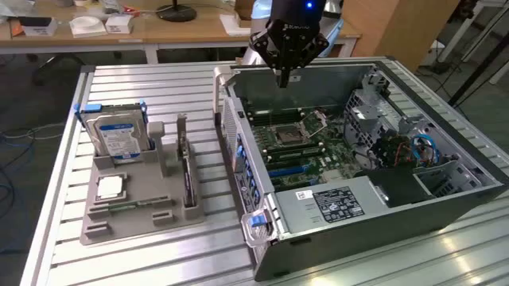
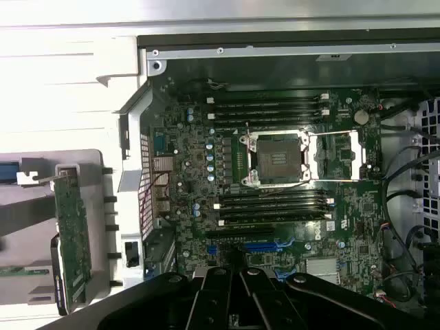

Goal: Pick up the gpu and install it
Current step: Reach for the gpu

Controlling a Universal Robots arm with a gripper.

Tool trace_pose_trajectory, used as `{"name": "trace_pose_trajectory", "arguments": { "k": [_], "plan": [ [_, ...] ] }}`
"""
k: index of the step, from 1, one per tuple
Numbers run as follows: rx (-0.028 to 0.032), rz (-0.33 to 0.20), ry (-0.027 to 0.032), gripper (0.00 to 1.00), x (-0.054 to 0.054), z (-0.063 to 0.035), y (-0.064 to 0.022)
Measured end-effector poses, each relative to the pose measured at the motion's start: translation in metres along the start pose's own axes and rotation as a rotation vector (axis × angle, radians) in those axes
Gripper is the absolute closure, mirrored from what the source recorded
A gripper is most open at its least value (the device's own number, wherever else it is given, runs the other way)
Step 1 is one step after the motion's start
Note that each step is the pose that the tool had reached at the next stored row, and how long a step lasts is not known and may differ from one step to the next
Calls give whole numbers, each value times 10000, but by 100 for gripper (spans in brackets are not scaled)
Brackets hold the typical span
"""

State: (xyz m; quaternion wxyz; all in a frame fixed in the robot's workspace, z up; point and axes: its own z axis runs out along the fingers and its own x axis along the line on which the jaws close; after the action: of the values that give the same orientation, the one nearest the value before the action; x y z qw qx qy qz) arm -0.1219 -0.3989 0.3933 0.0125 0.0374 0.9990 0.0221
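The gpu [image 1: 188, 173] is a thin dark card standing on edge in a slot of the grey holder [image 1: 139, 223], its metal bracket at the far end. The holder lies on the table at the exterior view's left. In the wrist view the gpu [image 2: 72, 237] shows its green board face beside the case. My gripper [image 1: 282, 82] hangs shut and empty over the far part of the open computer case [image 1: 374, 238], well apart from the gpu. In the wrist view, my gripper's [image 2: 237, 271] black fingers meet over the motherboard [image 2: 275, 206], near a blue expansion slot [image 2: 265, 245].
The holder also carries a silver hard drive [image 1: 119, 140], a processor chip [image 1: 109, 187] and a thin green memory stick [image 1: 127, 206]. The case's raised side wall [image 1: 238, 161] stands between holder and motherboard. A desk with boxes [image 1: 87, 25] is behind the table.
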Motion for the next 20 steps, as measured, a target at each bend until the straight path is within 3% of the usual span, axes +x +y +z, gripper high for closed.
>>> {"name": "trace_pose_trajectory", "arguments": {
  "k": [10,20],
  "plan": [
    [0,0,-1,89,3,1,0],
    [0,1,0,89,99,3,-8]
  ]
}}
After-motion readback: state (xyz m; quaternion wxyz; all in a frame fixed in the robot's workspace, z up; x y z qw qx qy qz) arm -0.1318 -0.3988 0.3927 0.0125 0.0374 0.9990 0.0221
